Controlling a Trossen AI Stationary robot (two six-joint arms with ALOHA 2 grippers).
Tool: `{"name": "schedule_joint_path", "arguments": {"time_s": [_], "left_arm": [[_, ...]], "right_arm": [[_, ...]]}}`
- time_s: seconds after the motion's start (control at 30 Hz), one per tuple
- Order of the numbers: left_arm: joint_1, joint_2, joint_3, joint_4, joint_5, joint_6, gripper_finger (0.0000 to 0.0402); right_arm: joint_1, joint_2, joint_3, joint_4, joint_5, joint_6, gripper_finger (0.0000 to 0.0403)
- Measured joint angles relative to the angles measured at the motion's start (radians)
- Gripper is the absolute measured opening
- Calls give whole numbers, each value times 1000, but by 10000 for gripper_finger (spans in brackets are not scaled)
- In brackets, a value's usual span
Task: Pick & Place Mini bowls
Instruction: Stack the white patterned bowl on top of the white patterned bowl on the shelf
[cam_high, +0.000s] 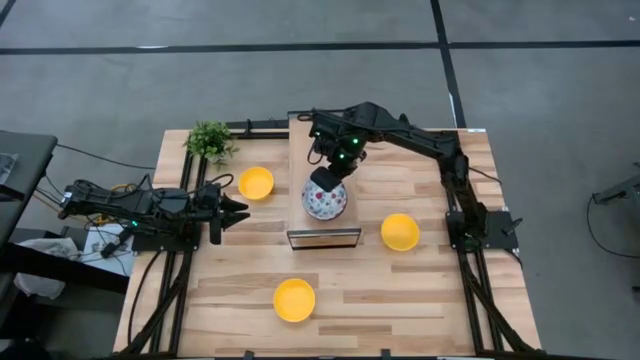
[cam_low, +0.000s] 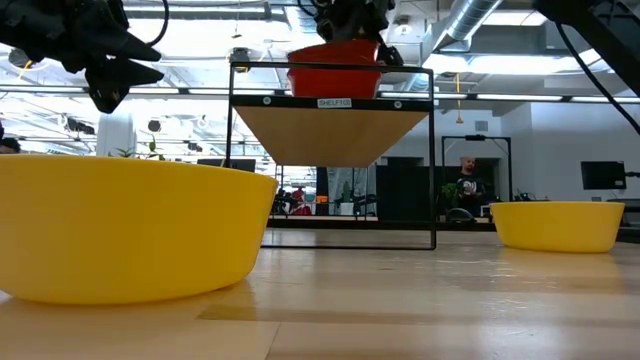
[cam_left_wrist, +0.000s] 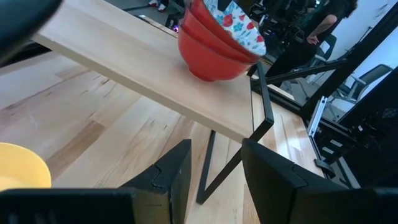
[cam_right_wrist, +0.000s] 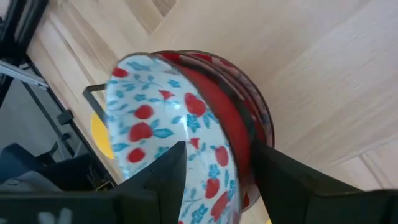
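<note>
Your floral bowls (cam_high: 325, 201) sit nested in a stack on the raised wooden shelf (cam_high: 298, 150) at the middle of the tabletop (cam_high: 440, 290), and the top one leans in the stack rather than sitting flush, as the right wrist view shows. Judge them as stiff, thin-walled, glossy little bowls: light to lift, but likely slick on the curved red outside, and prone to tip or slide if you nudge them. Take hold by the rim, one finger inside and one outside the wall; squeezing across the round belly would probably squirt the bowl out. The right gripper (cam_high: 323, 180) hangs directly over the stack with its fingers spread, straddling the rim of the top bowl without pinching it, so nothing is held. Three yellow bowls (cam_high: 256, 183) lie apart on the tabletop, one beside the shelf toward the left arm, one toward the right arm, one near the front edge; expect the same light, slippery feel. The left gripper (cam_high: 232, 212) waits at the left side, jaws part open and empty, aimed at the shelf. A small potted plant (cam_high: 210, 140) stands at the far left corner.
</note>
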Motion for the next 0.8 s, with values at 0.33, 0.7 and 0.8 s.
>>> {"name": "schedule_joint_path", "arguments": {"time_s": [0.33, 0.7, 0.8], "left_arm": [[0, 0, 0, 8, 0, 0, 140], [0, 0, 0, 19, 0, 0, 140], [0, 0, 0, 22, 0, 0, 140]], "right_arm": [[-10, -6, 0, -26, -2, -5, 170], [-15, -6, 0, -25, 49, -8, 171], [-15, -6, 0, -26, 55, -4, 170]]}}
